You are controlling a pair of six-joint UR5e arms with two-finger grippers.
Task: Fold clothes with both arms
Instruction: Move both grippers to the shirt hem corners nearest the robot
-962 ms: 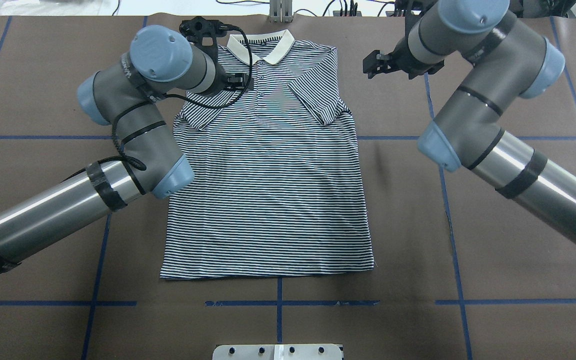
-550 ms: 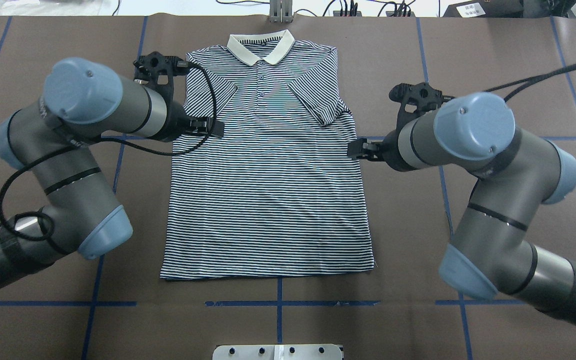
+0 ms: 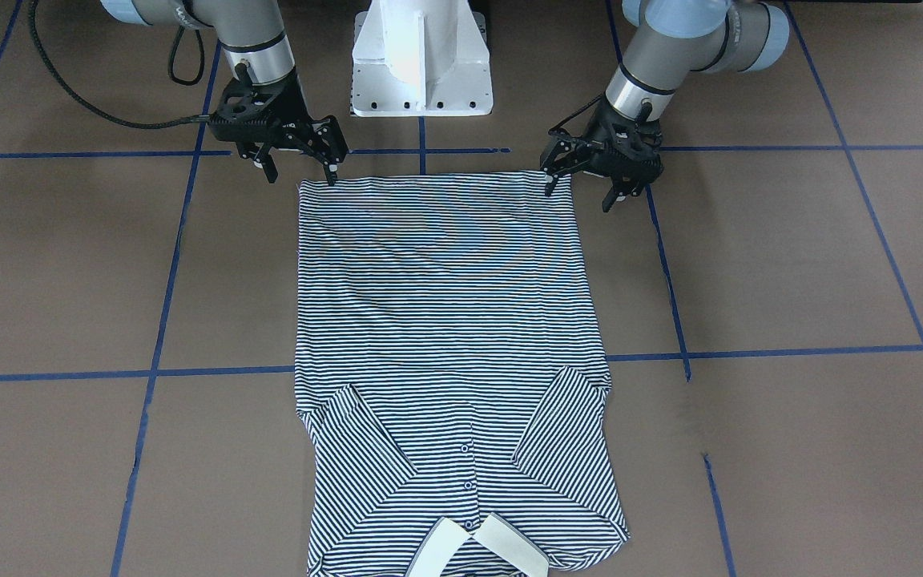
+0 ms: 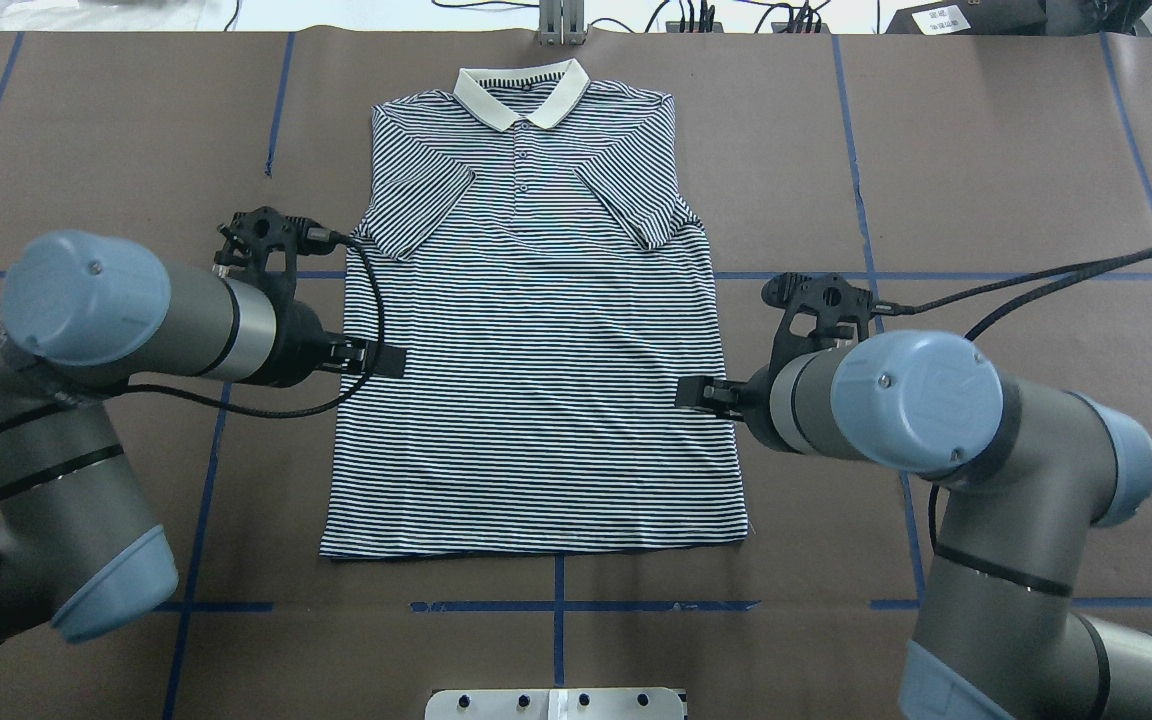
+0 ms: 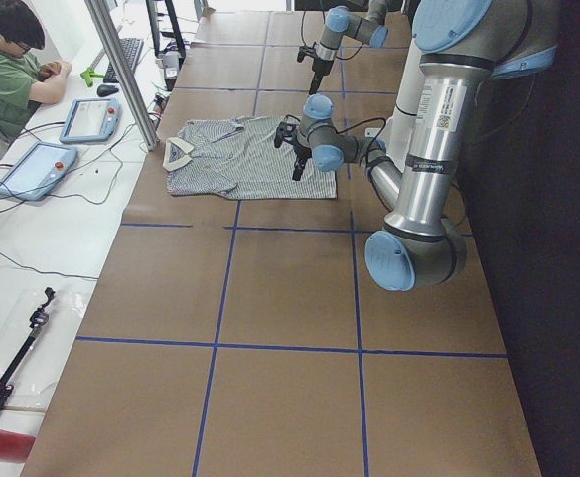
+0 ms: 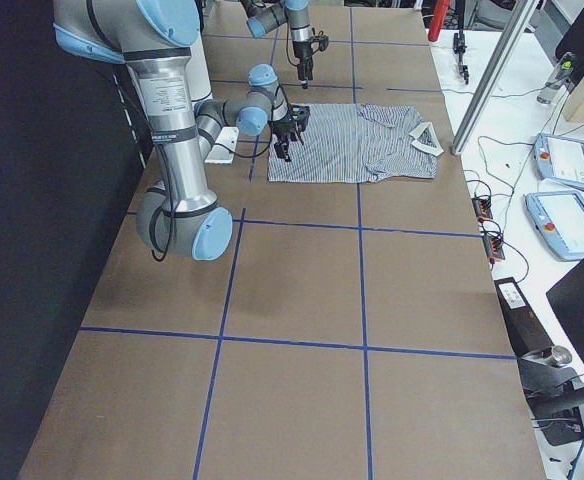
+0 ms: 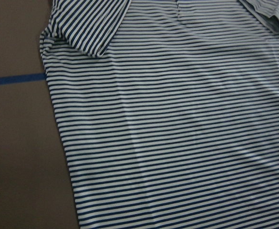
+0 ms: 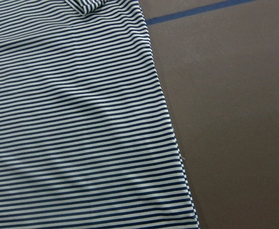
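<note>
On the left gripper (image 3: 578,197) the fingers stand spread with nothing between them, and the right gripper (image 3: 301,176) is just as wide and just as empty. In the front-facing view I see both near the two corners of the hem (image 4: 536,545). From overhead they sit further up the side edges, so I judge they are hovering above the cloth, not touching it. Neither wrist camera shows any fingers, only stripes and bare table (image 4: 986,150).

The polo shirt (image 4: 536,400) lies flat and front up in the middle of the table, with the collar (image 4: 521,95) on the far side from the robot and the hem nearest it. Both sleeves (image 4: 414,205) are turned in across the chest, so the outline is close to a plain rectangle. I take that to be the part of the task that is done. The body has no fold in it yet. As I read it, what is left is to pinch the hem corners, carry them up toward the collar, and perhaps fold once more.
</note>
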